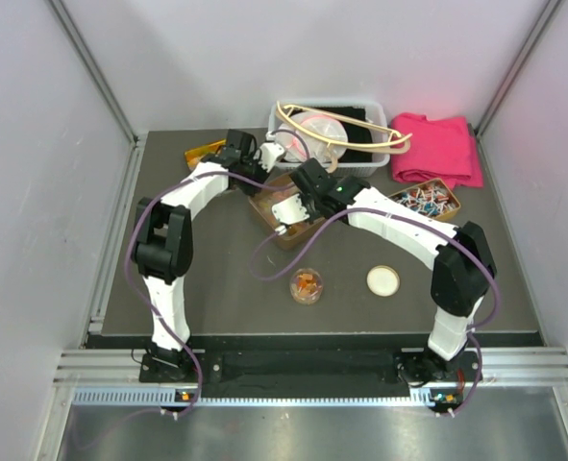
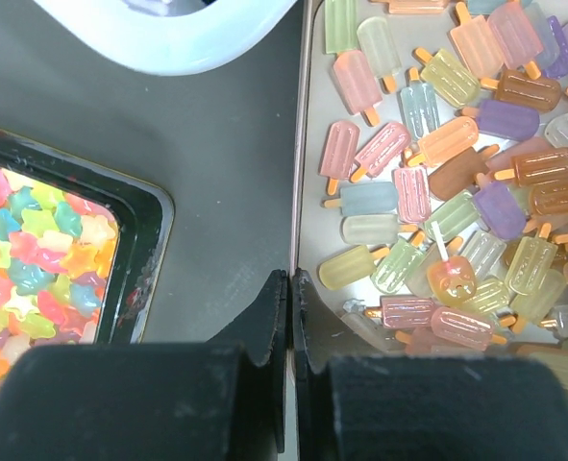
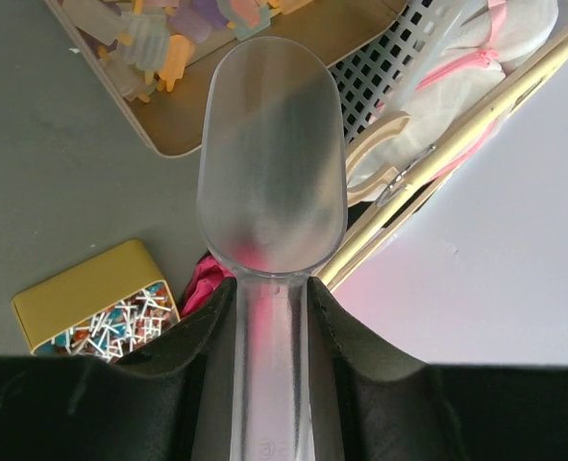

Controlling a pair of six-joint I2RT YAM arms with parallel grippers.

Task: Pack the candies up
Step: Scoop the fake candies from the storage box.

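Observation:
The candies [image 2: 437,163] are translucent ice-lolly-shaped gummies in orange, yellow, pink and pale tones, heaped in a shallow beige tray [image 2: 303,144]. My left gripper [image 2: 291,279] is shut on that tray's thin rim, at the tray's left edge. My right gripper [image 3: 272,283] is shut on the handle of a clear plastic scoop [image 3: 272,163] whose bowl is empty. The scoop hangs to the right of the tray [image 3: 168,144], over a white basket's edge. A small round cup [image 1: 307,285] at the table's front holds a few orange pieces.
A black tray of bright star-shaped sweets [image 2: 34,250] lies left of the candy tray. A yellow tin of small lollipops [image 3: 101,307], a pink cloth [image 1: 437,144] and a clear bin with a wooden hanger [image 1: 327,134] sit behind and right. A round lid [image 1: 383,279] lies beside the cup.

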